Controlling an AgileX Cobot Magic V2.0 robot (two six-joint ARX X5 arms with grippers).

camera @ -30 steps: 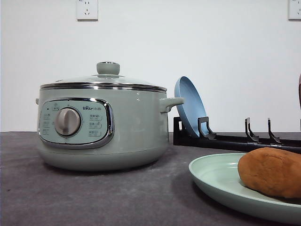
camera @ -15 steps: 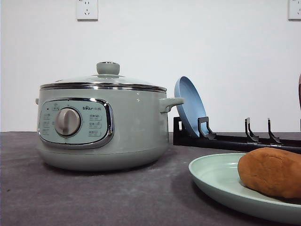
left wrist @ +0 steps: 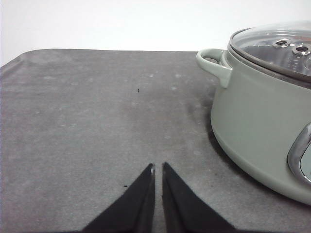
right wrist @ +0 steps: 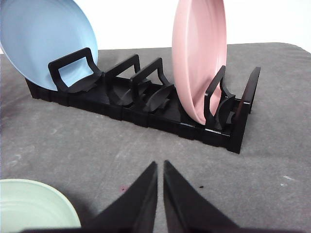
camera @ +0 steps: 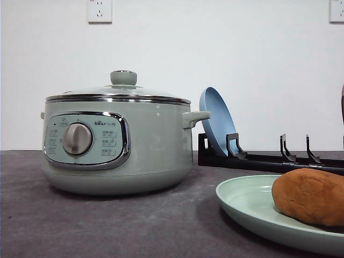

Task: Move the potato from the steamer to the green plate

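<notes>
The left claw (left wrist: 158,167) is clenched on nothing, its two dark tips nearly touching, hovering low over the bare grey surface (left wrist: 97,121). Just beside it stands the steamer (left wrist: 262,131), a sage-green pot with its glass lid (left wrist: 277,48) seated on top and a side handle (left wrist: 210,60) pointing toward the claw.

The right claw (right wrist: 160,167) is likewise clenched and empty, above the surface near the rim of the green plate (right wrist: 34,206). Beyond it a black dish rack (right wrist: 146,104) holds a blue plate (right wrist: 43,41) and a pink plate (right wrist: 197,58) upright in its slots, which keeps them clear of the work area.

Seen from the front, the potato (camera: 310,196) lies on the green plate (camera: 244,201), touching its inner face, well apart from the steamer (camera: 118,145). With the lid back on and both claws clear and holding nothing, the transfer looks finished; the potato rests flat-side down and seems unlikely to roll
</notes>
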